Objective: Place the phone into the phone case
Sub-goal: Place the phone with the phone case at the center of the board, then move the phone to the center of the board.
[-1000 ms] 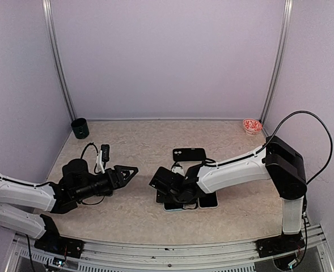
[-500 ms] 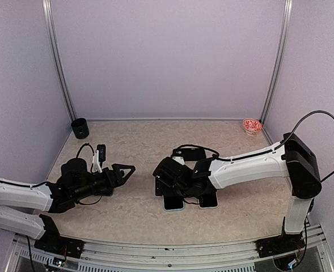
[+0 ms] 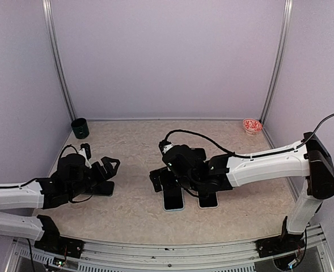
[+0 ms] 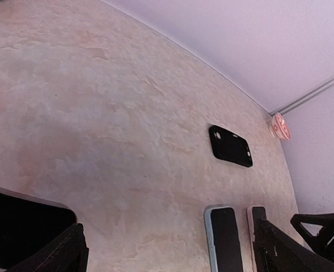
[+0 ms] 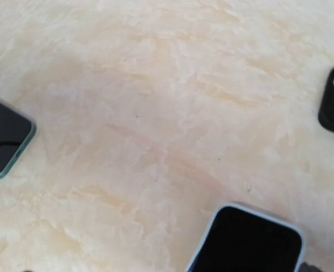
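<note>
The left claw (image 3: 111, 173) and the right claw (image 3: 157, 181) are spread wide, and nothing is held. The phone (image 3: 173, 199) is laid flat on the table (image 3: 132, 141), near the black case (image 4: 230, 146). It is judged stiff and smooth (slippery too), so its long edges should be gripped.

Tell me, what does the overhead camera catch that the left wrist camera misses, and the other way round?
Only overhead: the left arm and right arm at full length, plus a dark green cup in the far-left corner. Only left wrist: the black phone case uncovered; overhead, the right arm hides part of it. Both: a pale-edged phone beside a second phone, the red-patterned bowl, the open left gripper.
</note>
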### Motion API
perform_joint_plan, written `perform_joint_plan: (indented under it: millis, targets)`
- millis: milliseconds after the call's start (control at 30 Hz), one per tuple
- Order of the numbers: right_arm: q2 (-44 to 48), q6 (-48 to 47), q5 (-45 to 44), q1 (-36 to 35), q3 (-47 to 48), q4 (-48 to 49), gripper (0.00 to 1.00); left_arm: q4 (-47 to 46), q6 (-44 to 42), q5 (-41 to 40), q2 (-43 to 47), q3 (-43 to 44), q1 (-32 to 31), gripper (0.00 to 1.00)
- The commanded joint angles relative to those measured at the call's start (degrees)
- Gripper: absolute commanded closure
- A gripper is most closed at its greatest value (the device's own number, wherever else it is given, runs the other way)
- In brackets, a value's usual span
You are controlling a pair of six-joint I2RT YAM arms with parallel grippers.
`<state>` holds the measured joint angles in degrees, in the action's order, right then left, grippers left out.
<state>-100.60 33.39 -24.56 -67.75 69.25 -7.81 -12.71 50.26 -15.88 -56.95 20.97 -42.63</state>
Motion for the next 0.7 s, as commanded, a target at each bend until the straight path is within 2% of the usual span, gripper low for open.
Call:
perform_joint_plan:
  millis: [0,200,333,667]
  targets:
    - [2.2,-5.3,2.0,0.3,-1.1,3.2,0.00,12.2,4.7,-10.3,2.7,1.9,1.8,0.01]
    - [2.6,-4.9,4.4,0.3,-3.4,5.3,0.00,21.3,9.3,-16.0,4.8,1.6,4.6,0.01]
    - [3.1,-4.3,4.6,0.3,-4.7,6.0,0.00,24.0,10.4,-16.3,5.1,1.1,7.8,0.01]
    - [5.0,-3.6,3.9,0.3,-7.4,7.1,0.00,21.8,8.9,-7.1,1.9,-0.9,18.2,0.01]
